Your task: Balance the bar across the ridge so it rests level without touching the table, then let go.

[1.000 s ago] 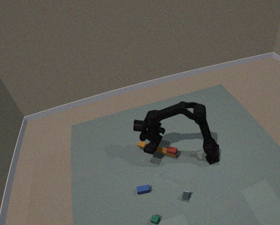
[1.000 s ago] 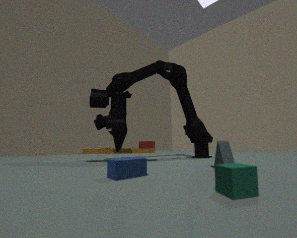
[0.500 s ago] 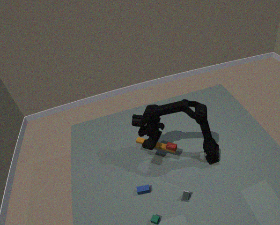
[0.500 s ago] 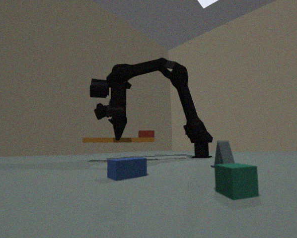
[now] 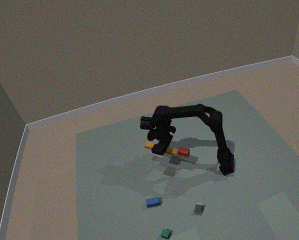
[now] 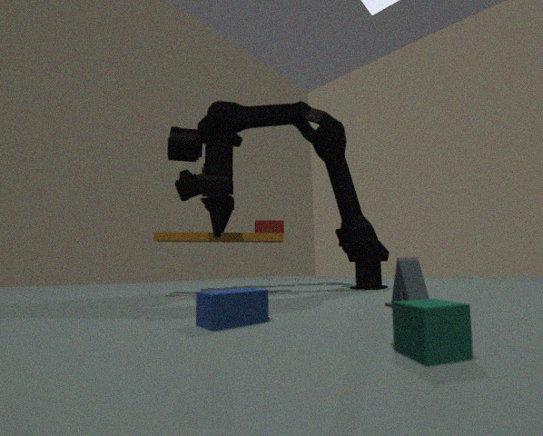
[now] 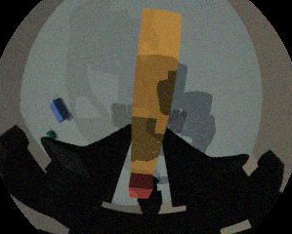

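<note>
My gripper [image 5: 160, 151] [image 6: 218, 234] [image 7: 147, 130] is shut on the orange bar [image 5: 149, 145] [image 6: 180, 236] [image 7: 157, 39] near its middle and holds it above the table. The bar looks level in the exterior view. A red block [image 5: 183, 151] [image 6: 269, 226] [image 7: 141, 186] sits on top of the bar at the end nearer the arm's base. The grey ridge [image 5: 198, 208] [image 6: 411, 282], a narrow-topped wedge, stands on the table away from the bar, with nothing on it. I do not make out the ridge in the wrist view.
A blue block [image 5: 152, 202] [image 6: 232, 308] [image 7: 60, 110] lies on the table [image 5: 105, 214] [image 6: 122, 375]. A green block [image 5: 165, 233] [image 6: 432, 331] [image 7: 51, 134] stands near the ridge. In the exterior view the green block overlaps the ridge's foot.
</note>
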Robot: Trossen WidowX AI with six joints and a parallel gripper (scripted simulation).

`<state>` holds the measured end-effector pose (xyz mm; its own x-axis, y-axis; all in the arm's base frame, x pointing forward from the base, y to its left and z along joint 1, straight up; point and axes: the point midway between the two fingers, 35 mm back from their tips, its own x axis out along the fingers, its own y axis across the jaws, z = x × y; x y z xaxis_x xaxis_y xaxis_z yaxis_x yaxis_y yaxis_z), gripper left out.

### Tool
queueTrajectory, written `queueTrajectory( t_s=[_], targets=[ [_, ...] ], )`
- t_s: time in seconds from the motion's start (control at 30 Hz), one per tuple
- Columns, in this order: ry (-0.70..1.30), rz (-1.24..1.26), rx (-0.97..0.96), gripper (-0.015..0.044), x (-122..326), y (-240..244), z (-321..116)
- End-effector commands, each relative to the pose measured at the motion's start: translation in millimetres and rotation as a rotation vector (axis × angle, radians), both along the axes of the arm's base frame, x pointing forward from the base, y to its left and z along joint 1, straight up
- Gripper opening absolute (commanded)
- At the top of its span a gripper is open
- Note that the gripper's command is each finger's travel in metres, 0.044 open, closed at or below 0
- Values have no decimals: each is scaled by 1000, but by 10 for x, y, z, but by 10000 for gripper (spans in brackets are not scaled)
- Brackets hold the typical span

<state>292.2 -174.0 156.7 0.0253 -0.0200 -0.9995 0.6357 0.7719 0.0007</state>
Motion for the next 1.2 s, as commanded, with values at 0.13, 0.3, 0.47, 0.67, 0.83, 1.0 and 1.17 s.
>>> queueTrajectory(
  t_s=[0.13,0.3,0.47,0.67,0.83,1.0,1.17],
  targets=[
    [-6,-58,5,0,47,142,82],
    [-8,-142,10,0,114,329,84],
    [-10,-227,14,0,169,521,85],
    [-11,-329,19,0,217,754,87],
    [-12,-415,24,0,243,951,89],
    [-13,-501,28,0,254,1149,90],
    [-14,-588,32,0,251,1348,92]
  ],
)
